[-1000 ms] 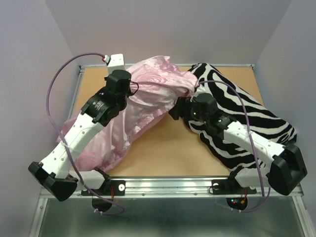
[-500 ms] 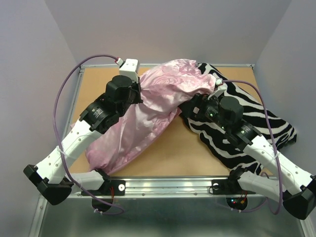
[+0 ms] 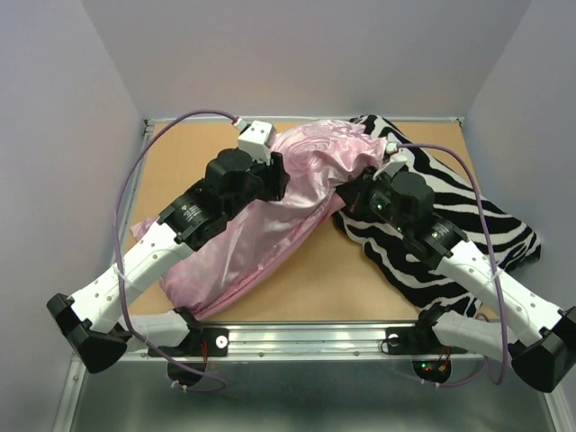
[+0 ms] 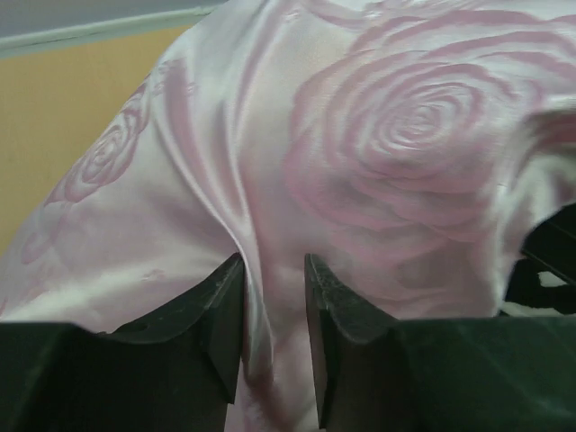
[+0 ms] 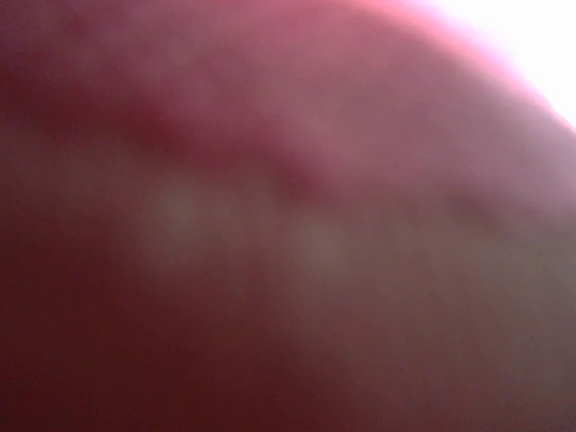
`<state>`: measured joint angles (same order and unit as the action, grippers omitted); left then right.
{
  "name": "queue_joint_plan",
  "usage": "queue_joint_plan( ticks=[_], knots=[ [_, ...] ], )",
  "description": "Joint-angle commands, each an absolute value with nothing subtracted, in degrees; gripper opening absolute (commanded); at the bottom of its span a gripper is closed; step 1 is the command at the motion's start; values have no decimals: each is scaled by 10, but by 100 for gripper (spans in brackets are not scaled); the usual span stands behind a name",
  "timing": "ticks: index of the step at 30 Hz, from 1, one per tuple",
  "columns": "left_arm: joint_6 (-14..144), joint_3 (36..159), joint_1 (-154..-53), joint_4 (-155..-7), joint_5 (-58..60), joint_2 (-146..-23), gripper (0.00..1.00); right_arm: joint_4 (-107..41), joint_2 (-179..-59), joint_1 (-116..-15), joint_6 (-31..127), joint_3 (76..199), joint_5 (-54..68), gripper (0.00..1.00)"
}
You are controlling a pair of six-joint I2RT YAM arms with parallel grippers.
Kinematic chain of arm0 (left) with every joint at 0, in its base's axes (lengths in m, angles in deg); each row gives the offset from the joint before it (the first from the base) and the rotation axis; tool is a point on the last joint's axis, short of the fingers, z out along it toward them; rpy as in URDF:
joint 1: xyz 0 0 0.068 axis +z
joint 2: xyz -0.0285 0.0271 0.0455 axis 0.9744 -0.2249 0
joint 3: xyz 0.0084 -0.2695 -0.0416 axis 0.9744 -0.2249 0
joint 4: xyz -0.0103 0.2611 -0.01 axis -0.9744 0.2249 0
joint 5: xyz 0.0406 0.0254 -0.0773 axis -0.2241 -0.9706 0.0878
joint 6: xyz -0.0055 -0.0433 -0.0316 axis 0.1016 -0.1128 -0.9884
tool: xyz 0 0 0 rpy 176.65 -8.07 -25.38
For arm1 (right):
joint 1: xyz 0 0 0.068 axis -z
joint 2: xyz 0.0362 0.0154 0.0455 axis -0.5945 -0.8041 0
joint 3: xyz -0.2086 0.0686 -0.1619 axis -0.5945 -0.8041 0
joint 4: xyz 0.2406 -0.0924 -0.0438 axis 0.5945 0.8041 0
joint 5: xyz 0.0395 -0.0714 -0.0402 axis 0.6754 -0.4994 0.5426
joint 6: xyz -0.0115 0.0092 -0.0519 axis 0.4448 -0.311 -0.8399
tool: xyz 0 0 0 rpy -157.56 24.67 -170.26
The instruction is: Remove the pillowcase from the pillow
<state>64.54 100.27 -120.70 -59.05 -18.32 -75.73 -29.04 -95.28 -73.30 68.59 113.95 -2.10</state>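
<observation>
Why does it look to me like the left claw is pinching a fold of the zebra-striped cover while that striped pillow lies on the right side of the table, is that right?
Not quite. The left wrist view shows the left gripper around a raised fold of the pink pillowcase, not the striped cover. The zebra-striped pillow does lie on the right side of the table, as the top view shows.

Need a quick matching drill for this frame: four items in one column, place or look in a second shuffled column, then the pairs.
Column 1
1. pillowcase
2. zebra-striped pillow
3. left pincer
4. table

Column 2
A. black and white, on the right side of the table
B. bare tan surface, showing at the far left corner
C. shiny pink with a rose pattern, lying diagonally from near left to far centre
D. dark fingers either side of a ridge of pink fabric

Pairs: 1-C, 2-A, 3-D, 4-B
</observation>
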Motion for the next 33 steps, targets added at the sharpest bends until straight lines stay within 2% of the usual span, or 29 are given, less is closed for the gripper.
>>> queue_joint_plan(
  ticks=[1, 4, 9, 16, 24, 28, 33],
  knots=[
    [629, 993, -1277, -684, -142, -704, 60, -336, -973, -737, 685, 1216, -56, 0],
    [634, 994, -1345, -650, -234, -692, 65, -297, -997, -743, 683, 1256, -91, 1],
    [615, 967, -1420, -602, -342, -680, 65, -295, -1008, -749, 683, 1268, -113, 0],
    [504, 977, -1508, -442, -480, -741, 70, -285, -1026, -751, 676, 1301, -111, 0],
    [425, 952, -1534, -363, -534, -800, 70, -276, -1032, -752, 675, 1314, -109, 1],
    [317, 968, -1534, -266, -606, -833, 71, -272, -1030, -754, 675, 1315, -111, 1],
    [327, 952, -1534, -299, -598, -840, 71, -267, -1027, -754, 675, 1319, -116, 1]
  ],
)
